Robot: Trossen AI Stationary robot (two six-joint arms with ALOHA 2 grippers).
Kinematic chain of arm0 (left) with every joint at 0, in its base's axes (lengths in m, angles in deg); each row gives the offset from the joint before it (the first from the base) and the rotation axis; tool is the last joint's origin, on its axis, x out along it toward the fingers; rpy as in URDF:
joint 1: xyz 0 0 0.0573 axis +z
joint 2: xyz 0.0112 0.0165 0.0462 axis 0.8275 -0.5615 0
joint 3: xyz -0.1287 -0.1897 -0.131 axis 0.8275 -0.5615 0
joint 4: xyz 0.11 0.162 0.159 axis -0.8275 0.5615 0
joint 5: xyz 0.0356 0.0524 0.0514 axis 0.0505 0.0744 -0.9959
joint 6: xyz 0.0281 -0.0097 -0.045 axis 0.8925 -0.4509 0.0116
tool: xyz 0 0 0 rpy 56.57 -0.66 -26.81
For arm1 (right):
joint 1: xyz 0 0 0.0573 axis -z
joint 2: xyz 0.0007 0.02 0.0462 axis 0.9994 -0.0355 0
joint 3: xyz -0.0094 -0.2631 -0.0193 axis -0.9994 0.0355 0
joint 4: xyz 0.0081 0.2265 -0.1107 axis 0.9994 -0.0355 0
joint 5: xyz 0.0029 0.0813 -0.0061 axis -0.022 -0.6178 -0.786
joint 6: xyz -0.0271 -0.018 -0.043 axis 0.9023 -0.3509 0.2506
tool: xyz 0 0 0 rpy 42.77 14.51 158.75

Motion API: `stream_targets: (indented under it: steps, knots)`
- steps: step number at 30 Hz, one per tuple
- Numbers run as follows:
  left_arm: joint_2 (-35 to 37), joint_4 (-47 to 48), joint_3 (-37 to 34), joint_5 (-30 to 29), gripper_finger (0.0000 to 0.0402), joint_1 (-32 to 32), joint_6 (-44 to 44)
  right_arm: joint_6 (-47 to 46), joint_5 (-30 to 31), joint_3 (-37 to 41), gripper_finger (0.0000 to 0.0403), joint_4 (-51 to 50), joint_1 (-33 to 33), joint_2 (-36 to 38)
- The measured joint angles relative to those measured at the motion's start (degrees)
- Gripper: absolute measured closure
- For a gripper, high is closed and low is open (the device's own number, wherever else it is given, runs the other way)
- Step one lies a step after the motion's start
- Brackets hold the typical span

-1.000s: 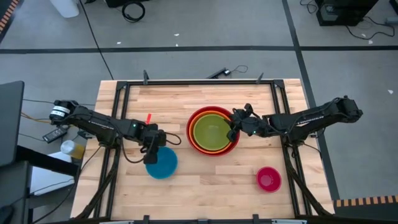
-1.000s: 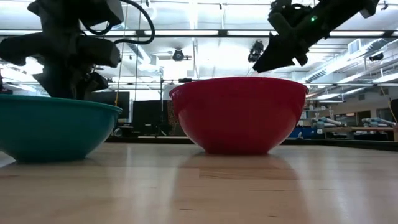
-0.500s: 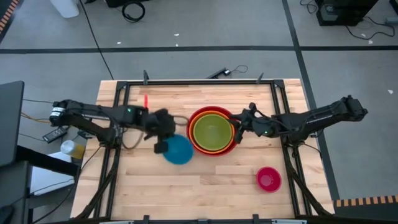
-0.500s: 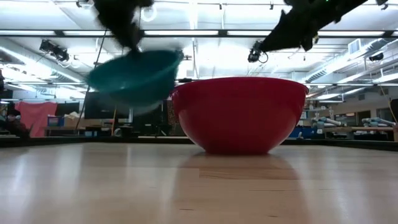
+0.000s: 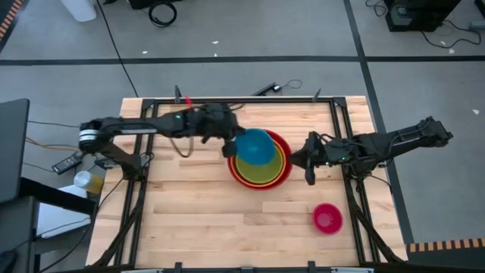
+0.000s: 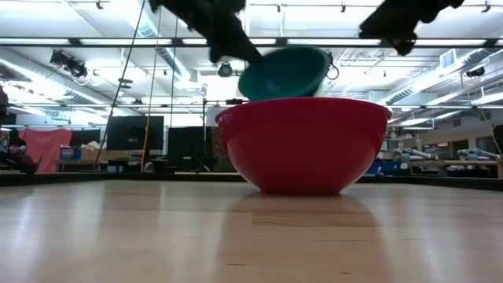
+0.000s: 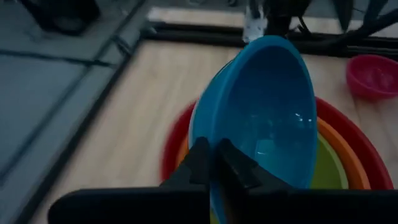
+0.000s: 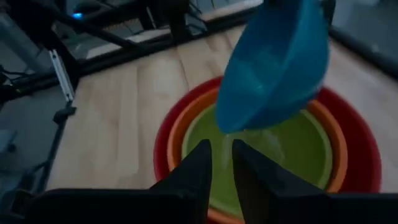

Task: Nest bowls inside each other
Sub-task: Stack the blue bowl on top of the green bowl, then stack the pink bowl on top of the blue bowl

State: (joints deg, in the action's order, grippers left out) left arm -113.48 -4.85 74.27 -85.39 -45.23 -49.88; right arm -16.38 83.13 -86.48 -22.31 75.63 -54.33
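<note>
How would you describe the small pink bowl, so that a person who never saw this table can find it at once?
Start at the big red bowl holding the nested stack near the middle of the wooden table. Go toward the right arm's side and the near edge. There the small pink bowl stands alone on the wood, the smallest bowl and the only one on the table outside the stack.

The space above the nested bowls (image 5: 260, 168) is taken up by the blue bowl (image 5: 255, 146); bare counter (image 5: 197, 212) is left open beside the pink bowl (image 5: 327, 218).
</note>
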Motion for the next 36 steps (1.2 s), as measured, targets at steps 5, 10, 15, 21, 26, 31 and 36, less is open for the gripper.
stream_targets:
  steps: [5, 10, 15, 21, 26, 31, 36]
  knots:
    - [-8.1, -1.8, -0.04, 4.91, 0.0371, 0.6, 0.2, -8.34, -1.65, -3.48, 0.0329, -14.56, 0.0, 1.54]
    - [-11.49, -1.93, -0.1, 6.46, 0.033, 0.67, 1.21, -9.9, -5.34, -5.2, 0.0325, -27.99, 0.0, 1.57]
    - [-11.04, -2.2, -0.09, 6.47, 0.0267, 1.38, 0.75, -13.98, -9.49, -5.31, 0.0307, -38.98, 0.02, 1.47]
    - [-8.4, -2.07, -0.07, 6.26, 0.0222, 1.47, -0.22, -20.18, -15.21, -3.77, 0.0274, -42.55, -4.77, -1.06]
    - [-6.38, -0.13, -0.04, 5.82, 0.0221, 0.4, -1.61, -27.23, -16.6, -1.98, 0.0244, -42.58, -12.07, -4.27]
    - [-5.29, 2.82, -0.02, -0.51, 0.0228, -3.07, -6.41, -36.35, -17.96, 0.84, 0.0234, -41.84, -20.33, -7.82]
    - [-4.65, 4.4, -0.02, -6.78, 0.0229, -7.81, -7.26, -41.99, -20.59, 2.68, 0.0234, -36.93, -27.48, -11.03]
